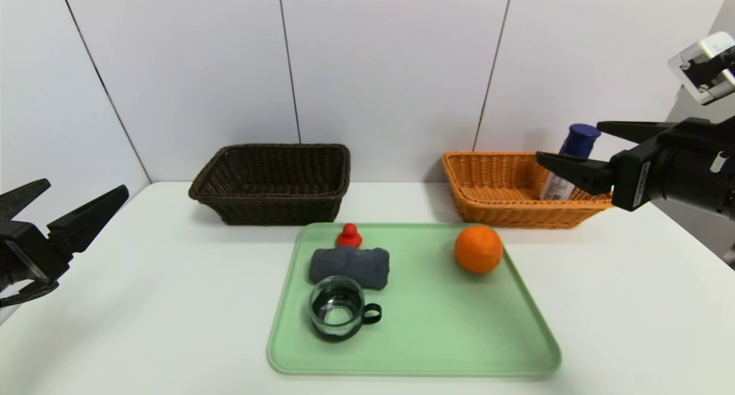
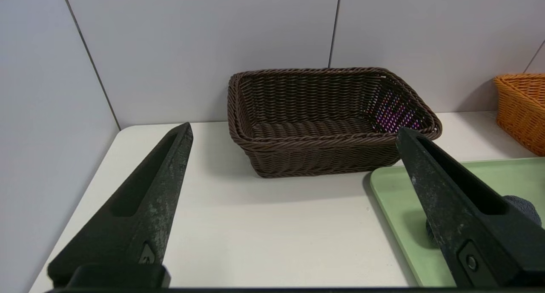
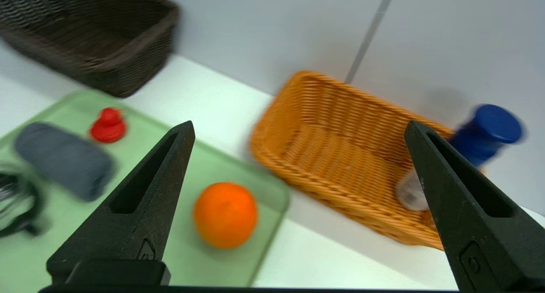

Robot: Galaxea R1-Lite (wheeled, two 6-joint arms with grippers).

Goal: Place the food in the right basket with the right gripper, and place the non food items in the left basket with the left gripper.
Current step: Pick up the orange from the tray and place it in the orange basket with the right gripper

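1. Right hand (image 1: 565, 139) stands wide and holds nothing, near the right end of the orange basket (image 1: 525, 211).
2. Inside that basket a bottle with a blue top (image 1: 579, 139) leans against its right end, rising above the rim.
3. Left hand (image 1: 86, 194), also wide and holding nothing, hangs above the left side of the white counter (image 1: 189, 314), left of the dark brown basket (image 1: 275, 208).
4. Both baskets sit behind a green tray (image 1: 448, 337).
5. On the tray's right side, near its far corner, lies an orange (image 1: 478, 249).
6. On its left side are a red item (image 1: 349, 237) farthest back, a rolled gray cloth (image 1: 350, 267) in front of it, and a glass cup (image 1: 337, 309) with a black handle nearest.
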